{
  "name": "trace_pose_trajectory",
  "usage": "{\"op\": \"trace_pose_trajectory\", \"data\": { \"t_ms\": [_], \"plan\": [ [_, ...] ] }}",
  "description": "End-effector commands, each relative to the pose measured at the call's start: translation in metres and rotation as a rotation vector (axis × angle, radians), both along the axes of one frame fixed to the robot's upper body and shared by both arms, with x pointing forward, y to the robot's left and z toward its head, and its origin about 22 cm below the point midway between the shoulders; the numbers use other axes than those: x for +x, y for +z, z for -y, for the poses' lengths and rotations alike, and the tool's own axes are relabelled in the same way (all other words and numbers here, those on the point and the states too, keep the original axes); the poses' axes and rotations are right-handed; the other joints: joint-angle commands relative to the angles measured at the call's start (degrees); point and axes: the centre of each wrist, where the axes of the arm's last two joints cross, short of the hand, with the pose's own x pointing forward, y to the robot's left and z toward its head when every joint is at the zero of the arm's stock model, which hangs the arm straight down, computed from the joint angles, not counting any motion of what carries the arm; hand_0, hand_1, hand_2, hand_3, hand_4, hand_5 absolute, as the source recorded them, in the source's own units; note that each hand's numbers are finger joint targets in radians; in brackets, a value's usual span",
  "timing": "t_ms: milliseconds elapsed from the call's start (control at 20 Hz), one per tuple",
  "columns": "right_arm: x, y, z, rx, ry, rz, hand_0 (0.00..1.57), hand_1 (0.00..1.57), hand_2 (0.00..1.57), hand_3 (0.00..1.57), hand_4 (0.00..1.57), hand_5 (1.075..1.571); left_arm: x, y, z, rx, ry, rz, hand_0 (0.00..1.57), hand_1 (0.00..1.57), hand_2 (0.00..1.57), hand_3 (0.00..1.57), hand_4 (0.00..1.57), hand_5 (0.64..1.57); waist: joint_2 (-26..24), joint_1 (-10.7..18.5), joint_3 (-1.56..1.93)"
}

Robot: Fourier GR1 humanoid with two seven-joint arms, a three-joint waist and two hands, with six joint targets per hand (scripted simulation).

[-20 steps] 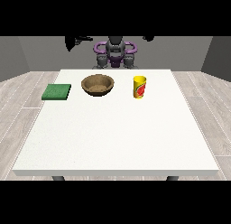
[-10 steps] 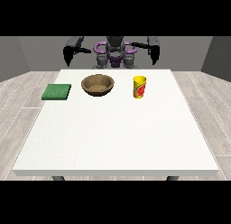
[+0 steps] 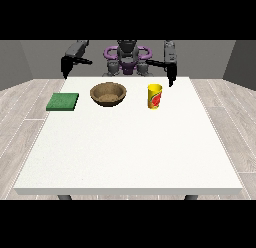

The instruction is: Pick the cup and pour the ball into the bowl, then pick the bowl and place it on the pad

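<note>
A yellow cup (image 3: pixel 155 96) with a red mark stands upright on the white table (image 3: pixel 130 147), right of centre at the far side. Left of it sits a brown bowl (image 3: pixel 108 93). Further left, a flat green pad (image 3: pixel 63 101) lies near the table's edge. The hand at the view's right (image 3: pixel 171 75) hangs above the table's far edge, behind and right of the cup, fingers pointing straight down. The hand at the view's left (image 3: pixel 65 67) hangs beyond the far left corner, behind the pad. Neither hand holds anything. The ball is not visible.
The robot's torso (image 3: pixel 127 59) stands behind the far edge of the table. A wide stretch of bare white tabletop lies between the objects and the near edge. Wooden floor surrounds the table.
Both arms have swung outward and lowered from beside the torso. The hands now hang down near the table's far edge. Cup, bowl and pad have not moved.
</note>
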Motion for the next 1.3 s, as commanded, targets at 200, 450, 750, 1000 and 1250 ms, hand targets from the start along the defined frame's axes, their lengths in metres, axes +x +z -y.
{"op": "trace_pose_trajectory", "data": {
  "t_ms": [200, 450, 750, 1000, 1250],
  "plan": [
    [-0.001, -0.024, 0.027, 0.021, -0.013, 0.006, 0.00, 0.00, 0.00, 0.00, 0.00, 1.563, 0.007, -0.044, -0.002, 0.023, 0.025, 0.023, 0.00, 0.00, 0.00, 0.00, 0.00, 1.238, 1.2, -0.5, 0.00],
    [0.012, -0.002, 0.035, 0.012, 0.010, 0.024, 0.00, 0.00, 0.00, 0.00, 0.00, 1.559, 0.018, -0.062, 0.021, -0.012, 0.071, 0.021, 0.00, 0.00, 0.00, 0.00, 0.00, 1.271, 3.2, -2.5, -0.02],
    [0.005, -0.006, 0.052, 0.028, 0.018, 0.010, 0.00, 0.00, 0.00, 0.00, 0.00, 1.559, 0.020, -0.079, -0.005, -0.012, 0.099, 0.009, 0.00, 0.00, 0.00, 0.00, 0.00, 1.219, 2.5, -3.3, -0.02],
    [0.020, 0.025, 0.051, -0.020, 0.067, 0.080, 0.00, 0.00, 0.00, 0.00, 0.00, 1.563, 0.022, -0.073, -0.022, 0.315, 0.300, 0.077, 1.29, 1.29, 1.57, 1.57, 0.80, 1.513, 5.7, -6.7, 0.02],
    [0.019, 0.038, 0.083, 0.006, 0.057, 0.137, 0.00, 0.00, 0.00, 0.00, 0.00, 1.557, 0.028, -0.078, 0.000, 0.331, 0.344, 0.107, 1.33, 1.33, 1.57, 1.57, 0.86, 1.509, 9.5, -8.8, 0.00]
  ]
}}
